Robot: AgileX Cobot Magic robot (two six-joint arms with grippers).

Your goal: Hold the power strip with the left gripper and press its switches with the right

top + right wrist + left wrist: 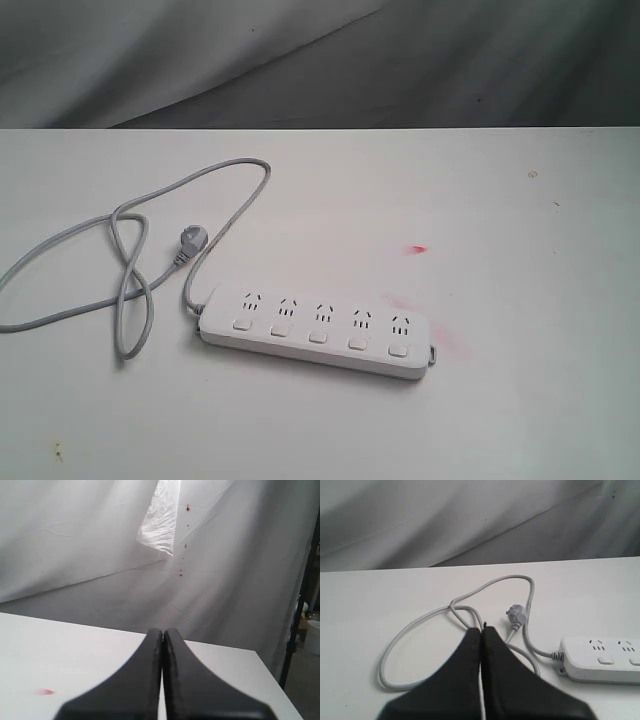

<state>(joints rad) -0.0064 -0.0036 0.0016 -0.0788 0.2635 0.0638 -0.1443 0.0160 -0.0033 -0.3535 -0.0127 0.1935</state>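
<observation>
five small white rounded-square push buttons (318,336) run in a row along the near side of a long flat white plastic power strip (300,322) with rounded ends, one below each of its five outlets. the strip lies flat on a plain white table (540,410), a little left of the middle, with its right end slightly nearer than its left. a long grey cord (266,175) leaves the strip's left end and curls in loose loops toward the far left, and its grey plug (187,243) rests on the table just beyond that end. a small bright red mark (418,249) sits on the tabletop beyond the strip's right half, and a faint pink stain (450,345) lies beside its right end. crumpled grey cloth (300,60) hangs behind the table.

the left gripper (481,630), with black wedge-shaped fingers, has its jaws pressed together and hangs short of the cord loops, left of the strip and apart from it. the right gripper (163,632), black as well, also has its jaws pressed together, holds nothing, and hangs above bare tabletop facing the cloth.
</observation>
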